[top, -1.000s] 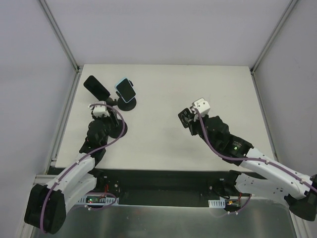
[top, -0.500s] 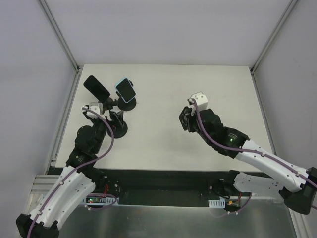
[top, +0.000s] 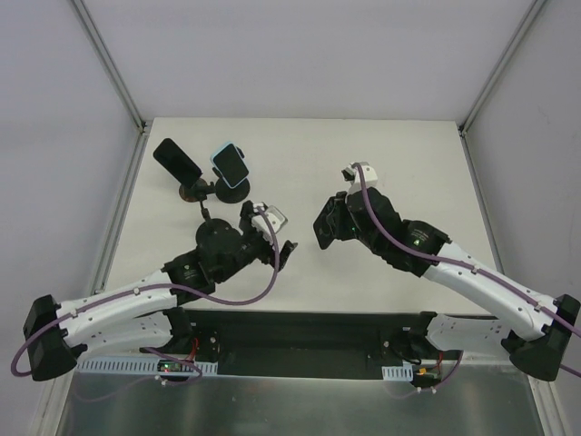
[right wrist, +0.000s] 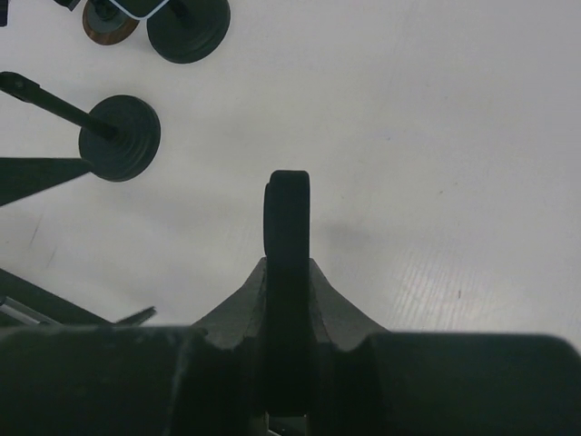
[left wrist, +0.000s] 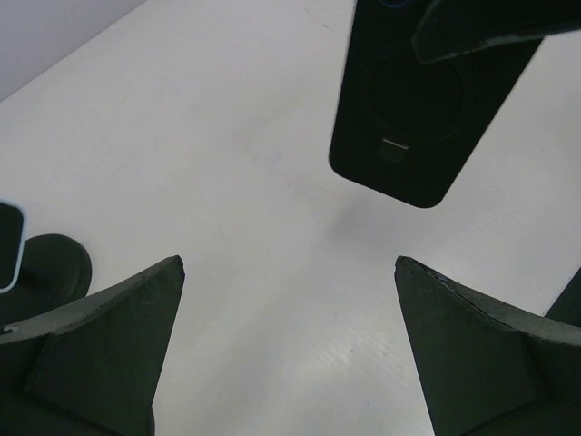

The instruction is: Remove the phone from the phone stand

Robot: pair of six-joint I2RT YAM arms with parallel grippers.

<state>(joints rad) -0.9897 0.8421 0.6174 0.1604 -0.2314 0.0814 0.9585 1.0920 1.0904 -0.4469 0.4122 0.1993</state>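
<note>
My right gripper (top: pixel 330 223) (right wrist: pixel 287 265) is shut on a black phone (top: pixel 320 234) (right wrist: pixel 287 204), which I see edge-on between its fingers, held above the table's middle. The left wrist view shows that phone's back (left wrist: pixel 427 100) in the air ahead. An empty phone stand (right wrist: pixel 118 136), a round black base with a thin stem, stands to the left; in the top view my left arm covers most of it. My left gripper (top: pixel 275 238) (left wrist: pixel 289 263) is open over bare table, just left of the held phone, with nothing between its fingers.
At the far left stand two more stands: one holds a black phone (top: pixel 177 160), the other a blue-cased phone (top: pixel 230 163) on a black base (top: pixel 234 192) (right wrist: pixel 188 27). Metal frame rails (top: pixel 118 218) edge the table.
My left gripper has opened wide and swung right, from the stand at the left toward the table's middle. The right gripper has carried the black phone slightly left and nearer.
</note>
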